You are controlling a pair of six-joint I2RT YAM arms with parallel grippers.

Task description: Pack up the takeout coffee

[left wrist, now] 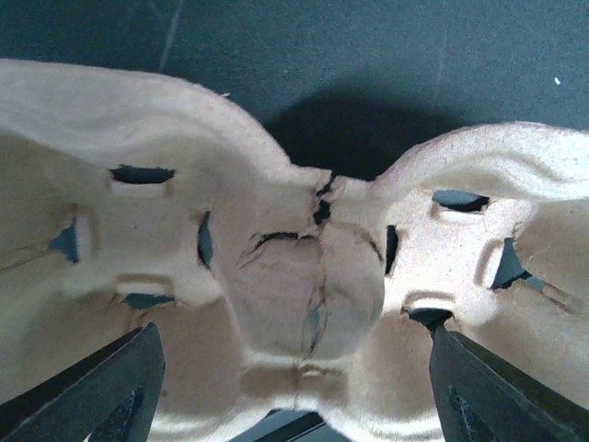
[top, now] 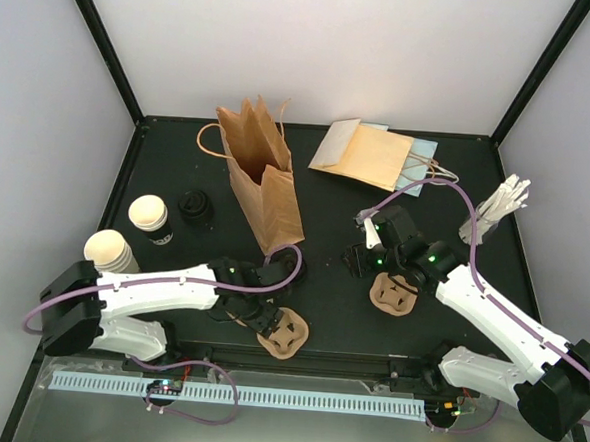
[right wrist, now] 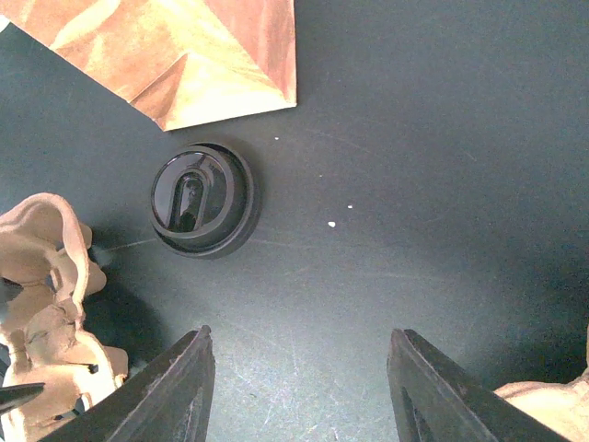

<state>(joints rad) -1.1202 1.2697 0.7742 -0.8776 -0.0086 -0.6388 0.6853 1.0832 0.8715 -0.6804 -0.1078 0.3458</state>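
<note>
Black matte table (top: pixel 339 314), faintly scratched.
Left arm (top: pixel 160 293): white, lay low, reaching rightward along the near edge. The left gripper (left wrist: pixel 293 336) pointed down over a pulp carrier (left wrist: pixel 304 267), jaws spread wide, one dark finger at each side, gripping nothing.
Right arm (top: pixel 499 319): white, angled up-left toward the centre. The right gripper (right wrist: pixel 299 336) hung over bare table, jaws apart and empty.
Brown paper bag (top: pixel 262 179): creased, upright, mouth open.
Carrier: tan, fibrous, cracked at its central hump.
First cup (top: pixel 147 215): cream, black-sleeved, upright at far left, outside bag and carrier.
Second cup (top: pixel 111 252): cream, just nearer.
Black round lid (right wrist: pixel 201 198): glossy, flat on the table.
</note>
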